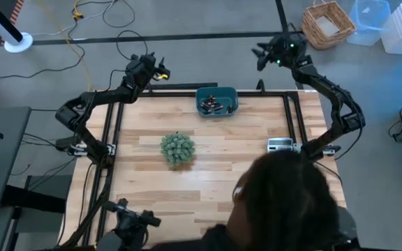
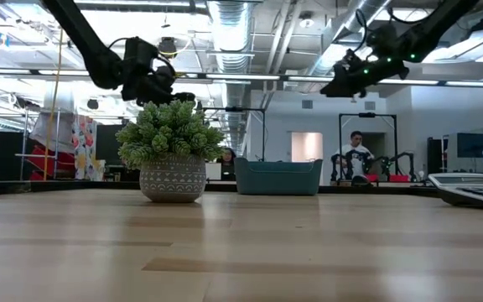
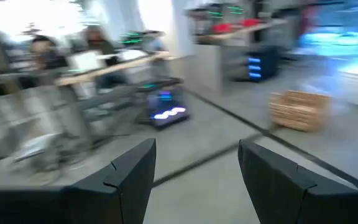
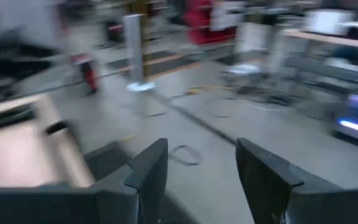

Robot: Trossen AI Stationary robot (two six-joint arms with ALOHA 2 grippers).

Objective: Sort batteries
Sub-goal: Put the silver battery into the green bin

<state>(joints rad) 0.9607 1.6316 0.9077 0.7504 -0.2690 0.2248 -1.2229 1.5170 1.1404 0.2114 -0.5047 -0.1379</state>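
Batteries [image 1: 213, 106] are sitting in the teal bin [image 1: 217, 93] at the far edge of the table [image 1: 208, 181], nothing touching them. Left gripper [image 1: 160, 70] is hanging up past the far-left corner, fingers [image 3: 132, 174] spread wide and empty. Right gripper [image 1: 260, 56] is doing the same past the far-right side, wide, empty. Plant [image 1: 177, 148] is sitting mid-table.

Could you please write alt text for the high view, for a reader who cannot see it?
Seen from above, a teal bin holding batteries sits at the far edge of a wooden table, with the left pincer and right pincer raised beyond that edge, both open and empty. A potted plant stands mid-table, a calculator lies right, and a person's head covers the near edge.
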